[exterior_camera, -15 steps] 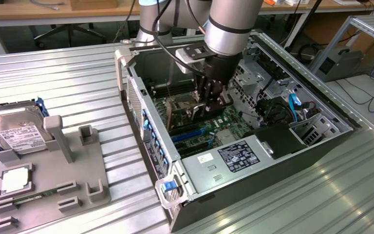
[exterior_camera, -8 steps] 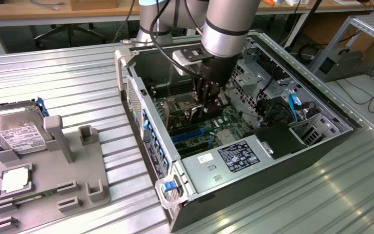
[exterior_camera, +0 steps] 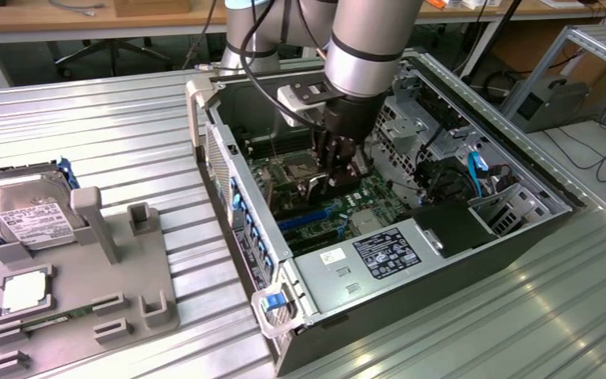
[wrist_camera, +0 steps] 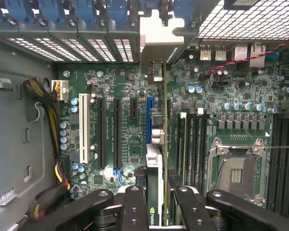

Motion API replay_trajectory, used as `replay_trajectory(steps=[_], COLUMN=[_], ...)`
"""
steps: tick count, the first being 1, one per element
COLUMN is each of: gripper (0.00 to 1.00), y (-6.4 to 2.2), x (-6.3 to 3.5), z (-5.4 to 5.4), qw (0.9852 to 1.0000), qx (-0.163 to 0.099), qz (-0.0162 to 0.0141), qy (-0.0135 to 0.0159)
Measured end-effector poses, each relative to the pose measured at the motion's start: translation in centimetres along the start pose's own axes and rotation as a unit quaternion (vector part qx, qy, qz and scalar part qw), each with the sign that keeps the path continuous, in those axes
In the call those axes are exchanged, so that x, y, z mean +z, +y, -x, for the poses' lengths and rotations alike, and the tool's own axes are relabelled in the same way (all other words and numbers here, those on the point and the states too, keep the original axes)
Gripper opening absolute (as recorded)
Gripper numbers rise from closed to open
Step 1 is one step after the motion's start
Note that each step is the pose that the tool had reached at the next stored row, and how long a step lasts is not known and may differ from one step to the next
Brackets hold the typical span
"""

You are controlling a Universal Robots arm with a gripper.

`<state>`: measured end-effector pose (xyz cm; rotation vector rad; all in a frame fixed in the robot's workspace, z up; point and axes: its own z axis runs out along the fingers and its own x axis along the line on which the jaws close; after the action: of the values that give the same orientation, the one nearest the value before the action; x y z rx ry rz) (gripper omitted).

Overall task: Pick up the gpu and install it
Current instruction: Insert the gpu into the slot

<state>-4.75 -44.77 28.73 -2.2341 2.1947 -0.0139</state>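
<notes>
Ext view: arm reaches down into the open PC case, gripper low over the motherboard. The hard drive sits in the grey holder, well apart. Wrist view: jaws pinch the gpu edge-on, its bracket toward the rear openings, card lined up w/ and just beside the blue slot. Pickup looks done. Seating isn't confirmed; can't tell if the card edge is in the slot.
</notes>
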Motion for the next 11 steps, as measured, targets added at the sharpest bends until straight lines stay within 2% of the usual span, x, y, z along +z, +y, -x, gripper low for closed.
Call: replay_trajectory(steps=[5,7,11], gripper=[0.27,0.27,0.27], y=[0.56,1.04,1.36], x=[0.42,0.74,0.75], z=[-0.4,-0.4,-0.4], qw=[1.0,1.0,1.0], qx=[0.0,0.0,0.0], qz=[0.0,-0.0002,-0.0012], qy=[0.0001,0.0,0.0001])
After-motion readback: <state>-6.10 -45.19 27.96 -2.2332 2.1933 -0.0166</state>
